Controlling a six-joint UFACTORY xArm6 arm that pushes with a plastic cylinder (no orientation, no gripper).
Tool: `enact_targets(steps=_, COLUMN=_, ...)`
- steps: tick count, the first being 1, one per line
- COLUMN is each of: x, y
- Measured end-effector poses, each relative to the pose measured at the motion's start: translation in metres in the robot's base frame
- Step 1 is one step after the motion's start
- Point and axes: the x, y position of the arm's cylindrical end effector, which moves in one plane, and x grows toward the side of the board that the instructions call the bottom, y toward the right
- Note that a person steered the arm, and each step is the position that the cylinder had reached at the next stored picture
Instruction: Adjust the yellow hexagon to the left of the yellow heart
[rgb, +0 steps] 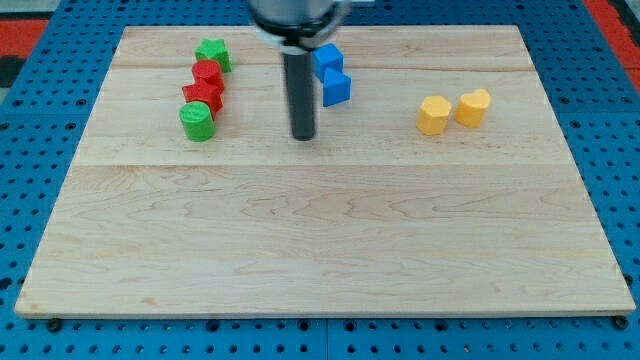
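The yellow hexagon (433, 115) lies on the wooden board at the view's right, touching or nearly touching the yellow heart (473, 106), which sits just to its right and slightly higher. My tip (303, 136) rests on the board near the middle top, well to the left of the hexagon and just below-left of the two blue blocks.
Two blue blocks (331, 73) sit close together right of the rod. At the view's upper left stand a green star (212, 53), two red blocks (205, 85) and a green cylinder (197, 122) in a line. The board's edge (320, 312) borders a blue pegboard.
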Motion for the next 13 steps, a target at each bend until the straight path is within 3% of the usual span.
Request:
enact_targets(steps=1, x=0.000, y=0.063)
enact_targets(steps=3, x=0.040, y=0.108)
enact_targets(steps=5, x=0.025, y=0.154)
enact_targets(steps=7, x=0.024, y=0.121)
enact_targets(steps=10, x=-0.007, y=0.127)
enact_targets(steps=13, x=0.007, y=0.094)
